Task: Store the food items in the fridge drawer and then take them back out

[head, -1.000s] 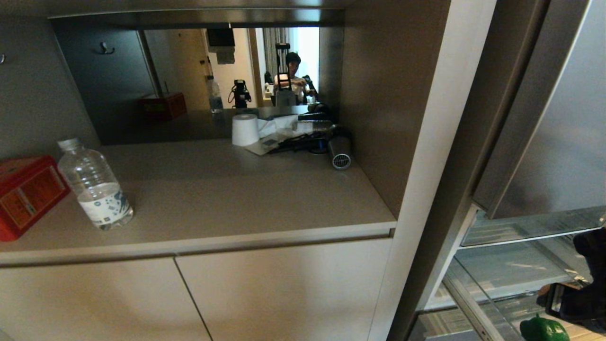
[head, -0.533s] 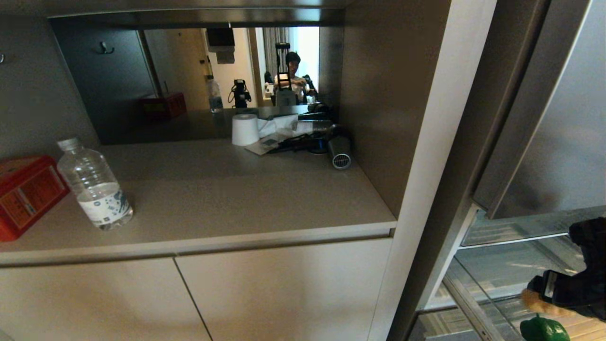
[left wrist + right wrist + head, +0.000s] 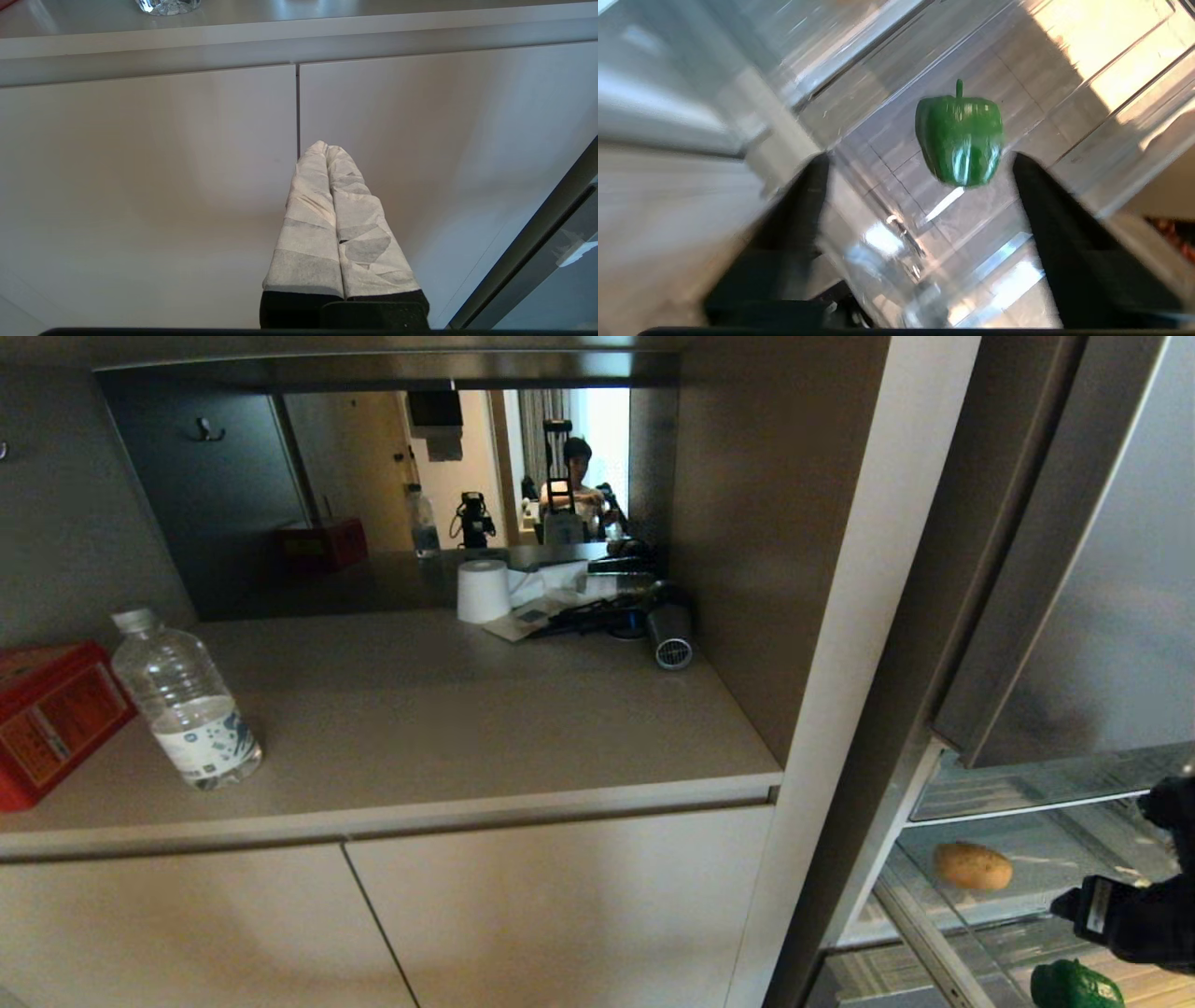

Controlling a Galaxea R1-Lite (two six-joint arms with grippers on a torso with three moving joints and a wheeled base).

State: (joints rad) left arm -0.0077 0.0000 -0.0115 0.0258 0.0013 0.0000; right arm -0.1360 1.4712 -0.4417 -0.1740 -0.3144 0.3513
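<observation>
L gripper (image 3: 327, 150) fingers pressed together, facing beige cabinet doors (image 3: 149, 186)

Place: a lived-in home, likely an apartment's kitchen or pantry corner.
Cabinetry: beige cabinet doors (image 3: 373, 924) sit under a built-in countertop (image 3: 448, 728) niche.
Appliance: a tall silver fridge (image 3: 1092, 597) stands beside it, its clear drawer (image 3: 943, 933) holding a potato (image 3: 973, 865) and a bell pepper (image 3: 1074, 986).
Clutter: water bottle (image 3: 183, 700), red tin box (image 3: 47, 714), toilet paper roll (image 3: 483, 591), hair dryer (image 3: 667, 637).
Mirror: the mirror (image 3: 420, 495) reflects a furnished room and a seated person (image 3: 577, 490).
</observation>
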